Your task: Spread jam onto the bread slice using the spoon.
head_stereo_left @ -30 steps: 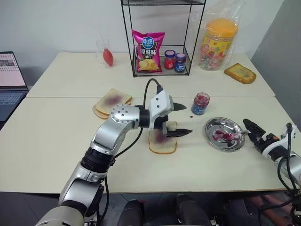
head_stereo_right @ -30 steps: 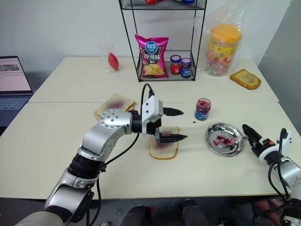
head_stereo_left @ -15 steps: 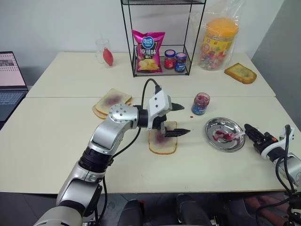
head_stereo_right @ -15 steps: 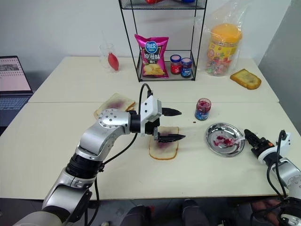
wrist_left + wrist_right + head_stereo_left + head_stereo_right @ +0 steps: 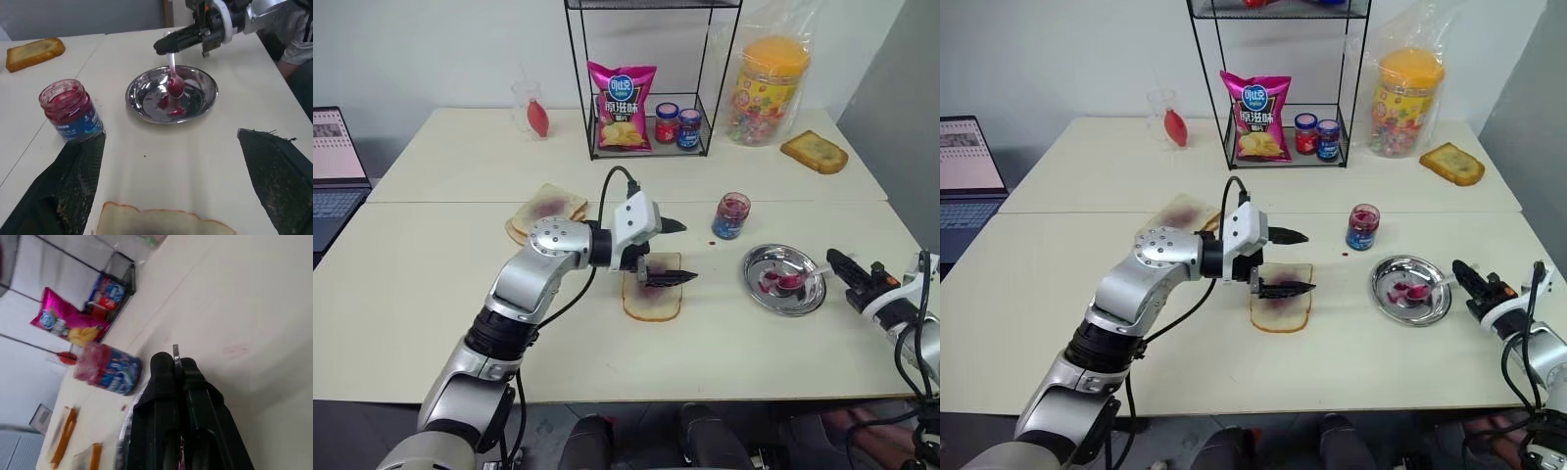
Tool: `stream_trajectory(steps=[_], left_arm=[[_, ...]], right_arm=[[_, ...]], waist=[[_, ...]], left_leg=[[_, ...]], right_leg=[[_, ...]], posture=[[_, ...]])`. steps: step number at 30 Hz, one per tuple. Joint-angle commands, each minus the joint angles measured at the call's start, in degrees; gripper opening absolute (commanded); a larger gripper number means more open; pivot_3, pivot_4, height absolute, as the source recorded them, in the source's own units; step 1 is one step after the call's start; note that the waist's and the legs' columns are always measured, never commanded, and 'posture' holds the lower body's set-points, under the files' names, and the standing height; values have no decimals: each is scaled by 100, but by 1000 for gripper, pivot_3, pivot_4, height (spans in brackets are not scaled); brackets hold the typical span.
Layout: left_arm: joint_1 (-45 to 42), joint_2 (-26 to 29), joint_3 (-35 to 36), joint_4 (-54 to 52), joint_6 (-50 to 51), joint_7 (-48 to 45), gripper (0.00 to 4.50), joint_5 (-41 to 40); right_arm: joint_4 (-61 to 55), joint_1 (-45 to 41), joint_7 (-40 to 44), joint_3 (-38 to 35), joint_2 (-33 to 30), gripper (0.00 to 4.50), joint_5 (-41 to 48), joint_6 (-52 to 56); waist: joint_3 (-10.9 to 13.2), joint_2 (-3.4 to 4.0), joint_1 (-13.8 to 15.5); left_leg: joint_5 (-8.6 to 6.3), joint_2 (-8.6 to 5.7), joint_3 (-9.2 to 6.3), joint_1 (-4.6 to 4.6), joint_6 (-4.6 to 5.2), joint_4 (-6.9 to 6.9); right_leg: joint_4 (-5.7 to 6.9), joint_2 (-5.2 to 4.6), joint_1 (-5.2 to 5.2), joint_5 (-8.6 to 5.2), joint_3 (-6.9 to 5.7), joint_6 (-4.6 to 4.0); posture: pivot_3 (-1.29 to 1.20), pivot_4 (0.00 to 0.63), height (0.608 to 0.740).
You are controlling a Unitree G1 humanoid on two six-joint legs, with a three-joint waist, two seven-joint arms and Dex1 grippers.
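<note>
my right tool [image 5: 164, 45] pinches the spoon [image 5: 173, 81] handle; left tool [image 5: 674, 251] gapes wide. next: carry it to the bread slice [image 5: 653, 295].

Even, bright indoor light falls from overhead, and the pale table [image 5: 431, 294] throws back a soft, flat glow. Shadows are faint and short, the clearest a dim patch under the steel dish [image 5: 171, 94] (its rim carries small glints). The jam jar [image 5: 70, 110] shines a little. The right wrist view is soft, its background blurred.
</note>
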Motion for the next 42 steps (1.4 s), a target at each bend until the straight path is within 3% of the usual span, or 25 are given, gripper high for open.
stream_trajectory(steps=[1,5,8,16,31,42], left_arm=[[40,124,401,-148,62,72,4500,-228],[30,16,538,52,12,318,4500,-193],[-69,-161,600,305,-110,565,4500,-111],[-328,-445,557,710,-360,742,4500,13],[-237,-432,547,508,-268,830,4500,0],[-178,-382,565,400,-216,890,4500,-4]], right_arm=[[-710,-783,-488,22,-31,10,382,-78],[-684,-1505,-785,322,62,10,108,-280],[-434,-2105,-754,809,49,10,-583,-593],[720,-3167,14,1738,145,10,-1973,-1280],[992,-3018,1363,3291,69,10,-4493,-2775],[1678,-2979,1587,3601,431,10,-5384,-3438]], waist=[[5,4,-42],[5,3,-47],[7,6,-45],[8,8,-29],[8,8,0],[8,8,-5]], left_leg=[[0,0,1,0,0,2],[0,0,-4,1,0,1],[0,0,-8,-7,0,-3],[0,0,-14,-50,0,-3],[0,0,-14,-90,0,3],[1,0,-14,-89,-1,7]], right_leg=[[1,0,0,0,1,1],[2,0,0,1,-4,1],[-5,-1,-3,-1,-11,-2],[-22,-4,-31,1,-23,1],[8,-5,-83,17,-27,-27],[10,-6,-82,18,-25,-28]], posture=[[0,150,740],[0,150,740],[0,150,740],[0,150,740],[0,150,740],[0,150,740]])
